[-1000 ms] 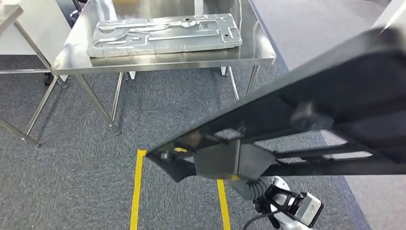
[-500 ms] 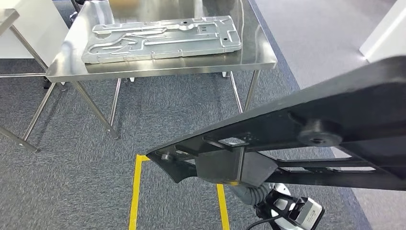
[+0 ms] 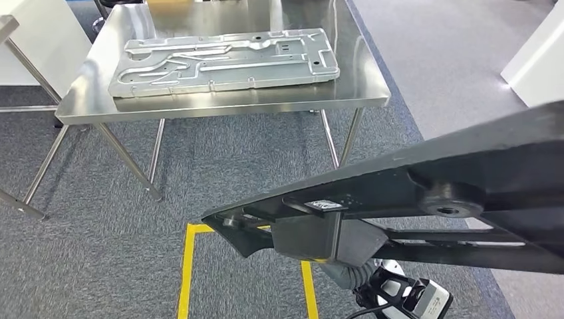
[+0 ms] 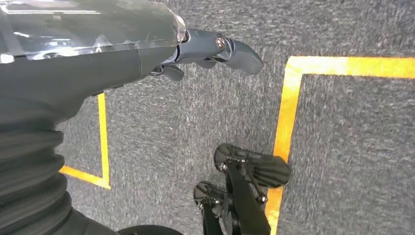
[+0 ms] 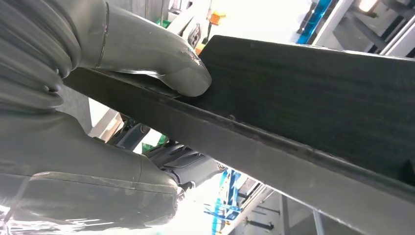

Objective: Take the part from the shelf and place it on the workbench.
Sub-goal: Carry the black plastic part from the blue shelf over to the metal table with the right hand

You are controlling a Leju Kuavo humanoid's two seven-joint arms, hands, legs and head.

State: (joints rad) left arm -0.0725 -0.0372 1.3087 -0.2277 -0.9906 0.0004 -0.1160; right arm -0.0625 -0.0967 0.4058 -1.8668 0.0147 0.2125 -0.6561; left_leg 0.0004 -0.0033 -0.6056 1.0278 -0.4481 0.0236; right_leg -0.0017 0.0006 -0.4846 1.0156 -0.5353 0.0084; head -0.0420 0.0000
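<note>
The part point(image 3: 425, 193) is a long black frame with cut-outs that crosses the lower right of the head view at a slant. My right hand point(image 5: 147, 58) grips it: the thumb presses on its upper face, and darker fingers point(image 5: 181, 161) lie under its edge. The part point(image 5: 303, 98) takes up much of the right wrist view. The steel workbench point(image 3: 359, 73) stands ahead across the carpet. My left hand point(image 4: 205, 46) hangs over the floor, fingers apart and holding nothing.
A large silver stamped plate point(image 3: 226, 60) covers part of the workbench top. Yellow tape lines point(image 3: 189, 266) mark the grey carpet just before me. A white cabinet point(image 3: 40, 33) and another steel table's legs point(image 3: 33, 179) stand at left, a white block point(image 3: 539, 60) at right.
The whole picture has shifted as the camera moved: the workbench now shows more fully and slightly lower. The black part stays in my right hand and lies lower and flatter in view.
</note>
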